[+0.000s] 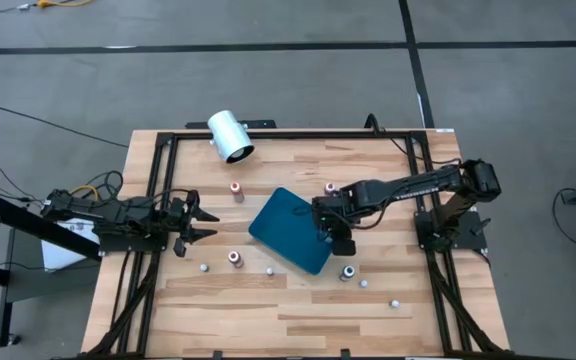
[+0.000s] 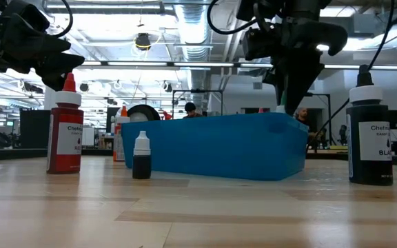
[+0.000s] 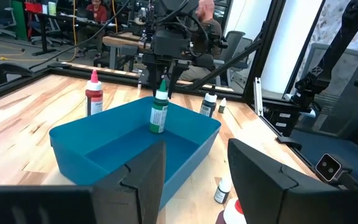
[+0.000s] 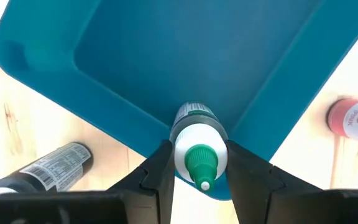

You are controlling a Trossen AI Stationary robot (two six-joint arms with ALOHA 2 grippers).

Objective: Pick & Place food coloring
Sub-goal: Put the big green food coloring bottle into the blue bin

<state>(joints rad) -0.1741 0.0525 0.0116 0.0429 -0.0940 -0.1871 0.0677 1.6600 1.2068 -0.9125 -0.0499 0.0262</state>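
Note:
A green-capped food coloring bottle [image 3: 159,112] stands upright in my right gripper [image 1: 329,231], over the right end of the teal tray [image 1: 286,232]. The right gripper is shut on it. The bottle's lower part is inside the tray by the wall; I cannot tell whether its base touches the floor. My left gripper [image 1: 204,222] is open and empty, left of the tray. Other small bottles stand on the table: red [image 1: 236,188], pink [image 1: 330,187], red [image 1: 234,257] and black [image 1: 348,271]. My right gripper pinches the green bottle's shoulder [image 4: 193,138], just below its green cap [image 4: 201,163], between its two fingers [image 4: 159,167]. The fingers come from above, pointing down. The bottle hangs upright below them, cap up, its body [image 3: 158,119] inside the tray's right end.
A white cylinder [image 1: 230,136] lies at the table's far edge. Tiny bottles [image 1: 204,267] [image 1: 269,270] [image 1: 394,302] stand toward the near side. A black frame rail [image 1: 288,133] runs around the table. In the low view a tall black bottle [image 2: 371,134] stands right of the tray.

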